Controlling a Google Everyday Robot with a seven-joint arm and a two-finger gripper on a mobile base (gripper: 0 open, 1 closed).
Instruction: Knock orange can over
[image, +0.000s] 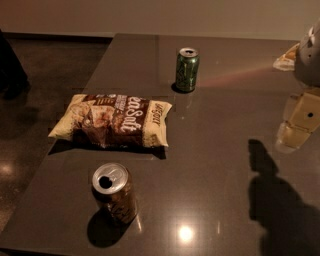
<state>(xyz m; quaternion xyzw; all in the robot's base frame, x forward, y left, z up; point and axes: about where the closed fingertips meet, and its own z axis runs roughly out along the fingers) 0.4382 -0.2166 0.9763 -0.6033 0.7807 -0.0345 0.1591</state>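
Observation:
The orange can (114, 193) stands upright near the front edge of the dark table (210, 165), left of centre. It has dull brownish-orange sides and a silver top with a dark mouth hole. My gripper (298, 125) hangs at the right edge of the view, above the table's right side. It is far to the right of the orange can and somewhat further back, and touches nothing. Its shadow falls on the table in front of it.
A brown and cream chip bag (114, 121) lies flat just behind the orange can. A green can (187, 69) stands upright at the back centre. A pale finger of my gripper hangs at the far right back. The table's left edge runs diagonally beside the dark floor (40, 100).

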